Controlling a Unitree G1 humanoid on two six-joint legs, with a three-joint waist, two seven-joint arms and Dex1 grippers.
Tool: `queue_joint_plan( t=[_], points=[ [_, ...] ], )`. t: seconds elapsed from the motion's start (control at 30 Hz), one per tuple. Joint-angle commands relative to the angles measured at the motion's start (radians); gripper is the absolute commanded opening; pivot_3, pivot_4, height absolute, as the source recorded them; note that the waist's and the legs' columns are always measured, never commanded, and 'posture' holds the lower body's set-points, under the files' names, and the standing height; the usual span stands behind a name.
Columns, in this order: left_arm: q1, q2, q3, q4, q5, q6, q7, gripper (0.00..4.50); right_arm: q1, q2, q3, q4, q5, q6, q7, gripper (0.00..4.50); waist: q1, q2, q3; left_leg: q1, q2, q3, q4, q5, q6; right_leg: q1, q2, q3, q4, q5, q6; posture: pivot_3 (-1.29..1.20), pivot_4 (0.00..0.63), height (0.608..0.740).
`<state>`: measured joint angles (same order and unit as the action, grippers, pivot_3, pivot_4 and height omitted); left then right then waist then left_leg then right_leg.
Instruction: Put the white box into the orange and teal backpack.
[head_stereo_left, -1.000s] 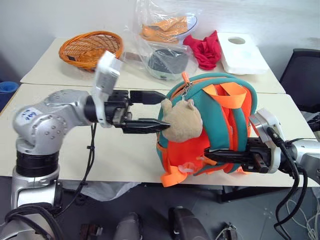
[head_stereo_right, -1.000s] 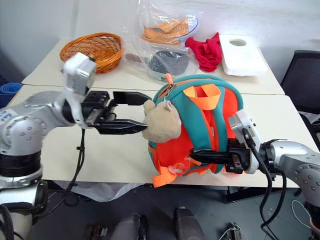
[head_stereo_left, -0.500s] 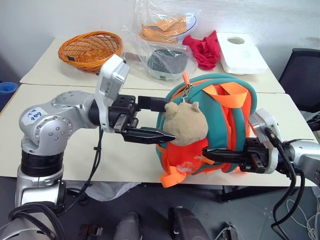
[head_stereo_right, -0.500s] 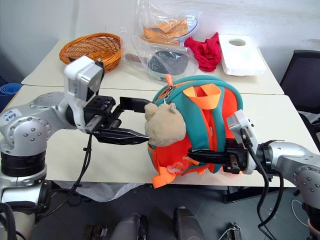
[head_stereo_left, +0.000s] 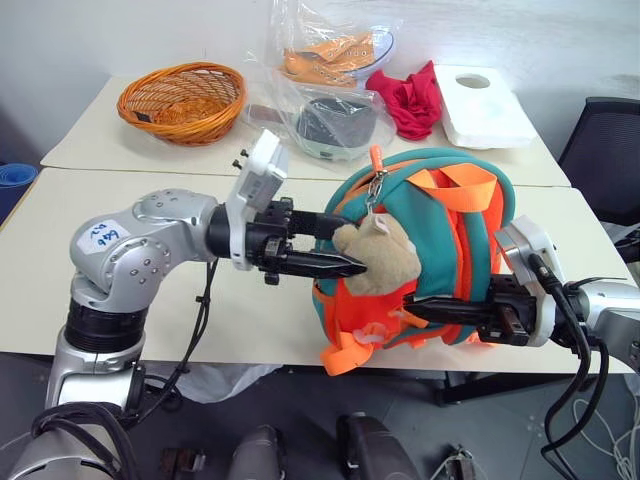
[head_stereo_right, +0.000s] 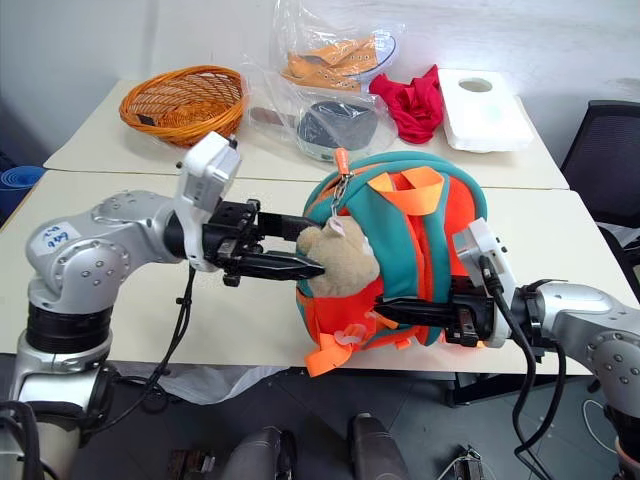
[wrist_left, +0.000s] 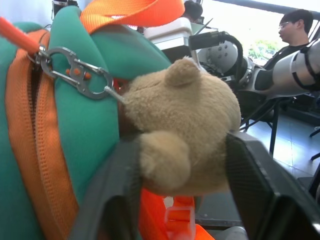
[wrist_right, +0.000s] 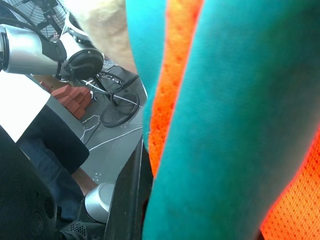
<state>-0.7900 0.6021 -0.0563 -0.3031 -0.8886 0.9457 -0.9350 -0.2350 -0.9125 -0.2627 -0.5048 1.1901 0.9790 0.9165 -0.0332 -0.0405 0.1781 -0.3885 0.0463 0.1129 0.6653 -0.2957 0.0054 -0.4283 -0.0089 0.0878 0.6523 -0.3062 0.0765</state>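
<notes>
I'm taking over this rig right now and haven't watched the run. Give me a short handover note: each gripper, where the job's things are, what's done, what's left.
Left gripper: fingers around the tan plush toy clipped to the backpack; firm grip not certain.
Right gripper: shut on a teal strap low on the orange and teal backpack.
Backpack: upright at the near table's front edge.
White box: at the back right of the far table.
Done: backpack secured.
Left: open it, fetch box, put it in.
</notes>
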Motion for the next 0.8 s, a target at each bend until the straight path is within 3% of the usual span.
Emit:
queue_joint_plan(
  t=[0.03,0.2,0.27,0.4,0.57,0.63,0.8],
  points=[
    [0.014,0.005,0.017,-0.006,0.019,-0.017,0.011,1.15,-0.007,0.003,-0.031,-0.018,0.025,-0.022,0.001,0.12,0.000,0.000,0.000,0.000,0.000,0.000,0.000,0.000,0.000,0.000,0.000,0.000,0.000,0.000,0.000,0.00,0.150,0.740],
    [0.003,0.048,0.128,0.011,-0.017,-0.036,-0.003,0.00,0.020,-0.002,-0.054,-0.012,0.020,-0.025,0.002,0.12,0.000,0.000,0.000,0.000,0.000,0.000,0.000,0.000,0.000,0.000,0.000,0.000,0.000,0.000,0.000,0.00,0.150,0.740],
    [-0.007,0.074,0.180,0.029,-0.048,-0.014,0.000,0.00,0.036,-0.002,-0.067,-0.015,0.020,-0.027,0.001,0.12,0.000,0.000,0.000,0.000,0.000,0.000,0.000,0.000,0.000,0.000,0.000,0.000,0.000,0.000,0.000,0.00,0.150,0.740],
    [0.025,0.270,0.280,0.115,-0.077,0.020,-0.154,0.00,0.092,0.003,-0.108,-0.027,0.042,-0.032,-0.006,0.12,-0.009,0.000,0.000,0.000,0.001,0.000,0.000,0.000,0.000,-0.001,0.001,0.000,0.000,0.000,0.000,0.00,0.150,0.740],
    [0.108,0.408,0.220,0.140,0.051,-0.083,-0.275,0.00,0.132,0.008,-0.120,-0.035,0.048,-0.044,-0.013,0.12,-0.016,0.000,0.000,0.001,0.000,0.000,-0.001,0.000,0.000,0.000,-0.001,-0.001,0.000,-0.001,-0.002,0.00,0.150,0.740],
    [0.200,0.461,0.133,0.093,0.183,-0.211,-0.332,0.00,0.137,0.015,-0.120,-0.029,0.051,-0.049,-0.018,0.12,-0.017,0.000,0.000,0.001,0.000,0.000,-0.001,0.000,0.000,0.000,-0.001,-0.001,0.000,-0.001,-0.002,0.00,0.150,0.740],
    [0.304,0.450,-0.050,-0.004,0.423,-0.453,-0.341,0.00,0.130,0.021,-0.112,-0.017,0.046,-0.058,-0.015,0.12,-0.018,0.000,0.000,0.001,0.001,0.000,-0.002,-0.001,0.000,0.000,-0.001,-0.001,-0.001,-0.002,-0.003,0.00,0.150,0.740]
  ],
)
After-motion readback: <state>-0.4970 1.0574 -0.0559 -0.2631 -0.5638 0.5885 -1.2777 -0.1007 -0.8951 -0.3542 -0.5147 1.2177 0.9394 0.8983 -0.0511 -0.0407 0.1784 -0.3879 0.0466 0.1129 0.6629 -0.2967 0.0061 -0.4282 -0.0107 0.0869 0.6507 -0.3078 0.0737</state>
